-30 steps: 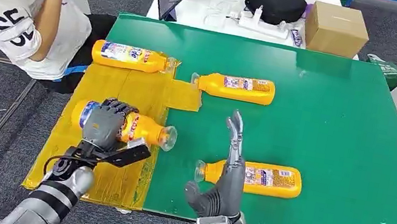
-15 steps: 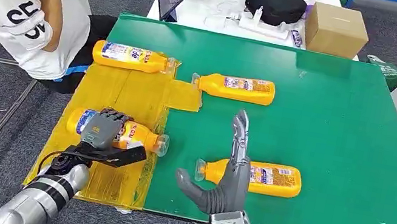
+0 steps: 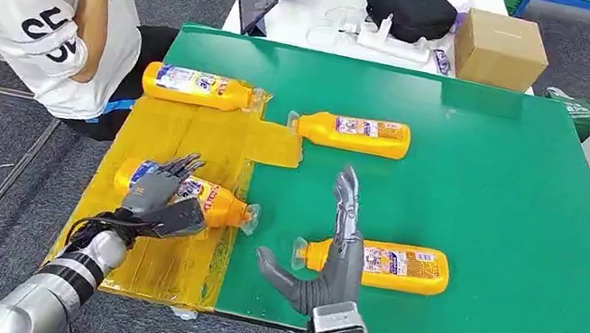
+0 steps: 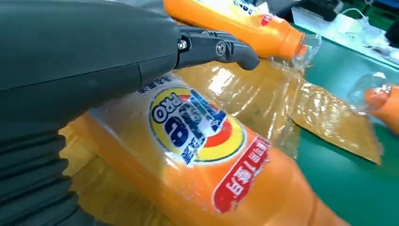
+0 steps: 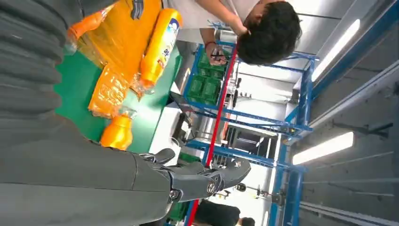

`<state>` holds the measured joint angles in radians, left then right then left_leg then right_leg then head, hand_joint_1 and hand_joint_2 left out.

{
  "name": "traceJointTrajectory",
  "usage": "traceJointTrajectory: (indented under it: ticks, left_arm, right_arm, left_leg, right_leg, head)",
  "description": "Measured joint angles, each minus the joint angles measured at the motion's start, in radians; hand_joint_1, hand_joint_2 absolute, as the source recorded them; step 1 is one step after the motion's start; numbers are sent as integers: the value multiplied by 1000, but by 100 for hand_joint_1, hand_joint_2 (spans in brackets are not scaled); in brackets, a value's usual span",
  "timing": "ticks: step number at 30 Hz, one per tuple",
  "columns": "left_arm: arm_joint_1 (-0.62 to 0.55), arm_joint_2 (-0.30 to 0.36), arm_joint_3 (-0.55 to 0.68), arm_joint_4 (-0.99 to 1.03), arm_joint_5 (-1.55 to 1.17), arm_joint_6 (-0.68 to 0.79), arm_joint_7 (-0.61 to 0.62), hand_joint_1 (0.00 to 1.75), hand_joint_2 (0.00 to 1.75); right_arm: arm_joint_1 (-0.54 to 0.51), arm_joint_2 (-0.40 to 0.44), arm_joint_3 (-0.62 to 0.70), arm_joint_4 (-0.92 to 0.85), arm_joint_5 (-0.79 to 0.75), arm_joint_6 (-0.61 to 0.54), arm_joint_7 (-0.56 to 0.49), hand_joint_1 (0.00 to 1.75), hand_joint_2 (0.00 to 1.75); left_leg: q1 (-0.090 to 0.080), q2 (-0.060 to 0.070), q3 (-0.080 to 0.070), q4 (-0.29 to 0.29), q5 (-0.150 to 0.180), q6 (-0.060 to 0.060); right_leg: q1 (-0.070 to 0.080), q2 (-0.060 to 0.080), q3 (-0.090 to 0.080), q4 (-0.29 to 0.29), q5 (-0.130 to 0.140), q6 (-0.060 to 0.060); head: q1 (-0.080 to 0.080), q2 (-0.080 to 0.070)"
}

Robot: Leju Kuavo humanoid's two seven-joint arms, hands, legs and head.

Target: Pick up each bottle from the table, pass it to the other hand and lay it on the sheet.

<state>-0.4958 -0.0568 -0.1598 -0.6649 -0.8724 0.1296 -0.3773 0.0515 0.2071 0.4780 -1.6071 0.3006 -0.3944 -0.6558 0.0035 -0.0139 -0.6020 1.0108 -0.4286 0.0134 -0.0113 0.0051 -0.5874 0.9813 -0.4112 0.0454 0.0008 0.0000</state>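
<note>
Head view: the green table carries a yellow sheet along its left edge, and four orange bottles lie on their sides. One bottle lies at the sheet's far edge, a second near its front; a third lies just off the sheet's far right corner and a fourth near the table's front edge. By my judgement the laying-down step is ending: the left hand rests over the second bottle's base, fingers spread, not clamped. The right hand is upright, fingers apart, holding nothing, well above the table, only overlapping the fourth bottle in this view. Next, that hand should close round this bottle and lift it for the pass
</note>
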Motion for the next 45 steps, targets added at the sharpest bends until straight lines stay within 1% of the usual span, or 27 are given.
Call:
traceJointTrajectory:
  ticks: [4,7,9,10,11,13,15,17,20,21,23,27,29,31,37,40,45]
  left_arm:
    - [2,0,9,-1,114,-108,-43,0,0]
    - [23,-5,62,-22,369,-275,-127,0,0]
    - [69,-22,112,-71,529,-299,-160,0,0]
    - [95,-37,139,-107,604,-275,-170,0,0]
    - [119,-59,168,-149,663,-211,-183,0,0]
    - [153,-96,214,-231,706,-21,-228,0,0]
    - [176,-123,238,-321,716,123,-275,0,0]
    - [200,-140,248,-406,719,178,-311,0,0]
    - [226,-156,249,-500,725,203,-313,0,0]
    - [231,-159,250,-519,727,205,-313,0,175]
    - [240,-164,251,-549,729,214,-315,0,175]
    - [271,-169,248,-633,733,290,-323,0,175]
    - [300,-170,241,-683,720,306,-325,0,175]
    - [328,-170,232,-717,702,304,-324,0,175]
    - [374,-171,208,-732,671,280,-321,0,175]
    - [381,-173,201,-732,671,277,-322,0,175]
    - [383,-176,196,-732,670,277,-322,0,175]
  right_arm:
    - [-5,2,-7,23,-3,17,-1,0,175]
    - [-13,3,-9,50,-7,33,-4,0,175]
    - [-17,3,-10,70,-10,57,0,0,175]
    - [-19,3,-10,81,6,63,10,0,175]
    - [-20,3,-10,92,31,64,25,0,175]
    - [-24,3,-10,115,94,60,59,0,175]
    - [-27,-3,-10,136,168,48,104,0,175]
    - [-38,-21,-8,151,235,45,137,0,175]
    - [-50,-44,-8,161,258,48,153,0,175]
    - [-51,-49,-8,162,259,49,154,0,175]
    - [-53,-57,-8,166,271,49,162,0,175]
    - [-62,-90,-13,163,377,10,236,0,175]
    - [-68,-136,-36,132,428,9,284,0,175]
    - [-82,-181,-65,100,458,44,326,0,175]
    - [-122,-328,-157,56,489,228,416,0,175]
    - [-132,-382,-183,56,489,247,422,0,175]
    - [-135,-414,-195,56,490,249,422,0,175]
  left_leg:
    - [0,-1,2,0,0,-1]
    - [0,0,4,0,1,-1]
    - [0,3,3,0,1,-1]
    - [0,3,2,0,2,-1]
    - [0,3,0,0,2,-1]
    - [0,4,-4,0,2,-1]
    - [0,4,-5,0,2,-1]
    - [0,3,-6,0,2,-1]
    - [0,4,-8,0,2,-1]
    - [0,4,-9,0,2,-1]
    - [0,4,-10,0,2,-1]
    - [0,4,-10,0,2,-1]
    - [0,4,-10,0,2,-1]
    - [-1,4,-10,0,2,-1]
    - [-2,4,-10,1,1,0]
    - [-2,3,-11,1,2,0]
    - [-2,4,-10,1,1,0]
  right_leg:
    - [0,0,3,0,0,0]
    - [0,0,4,0,0,0]
    - [0,1,2,0,1,0]
    - [0,1,0,0,1,0]
    - [0,1,-2,0,1,0]
    - [0,1,-5,0,2,0]
    - [0,1,-6,0,2,0]
    - [0,1,-7,0,1,0]
    - [0,1,-9,0,1,0]
    - [0,1,-10,0,1,0]
    - [0,1,-10,0,1,0]
    - [0,1,-11,0,1,0]
    - [0,1,-11,0,1,0]
    - [-1,1,-11,0,1,0]
    - [-2,1,-11,-1,2,1]
    - [-2,1,-11,-1,2,1]
    - [-1,1,-12,-1,2,1]
  head:
    - [0,0]
    - [0,0]
    - [0,0]
    - [0,0]
    - [0,0]
    - [0,0]
    - [0,0]
    - [0,0]
    - [0,0]
    - [0,0]
    - [0,0]
    - [0,0]
    - [0,0]
    - [0,0]
    - [0,0]
    - [0,0]
    - [-1,0]
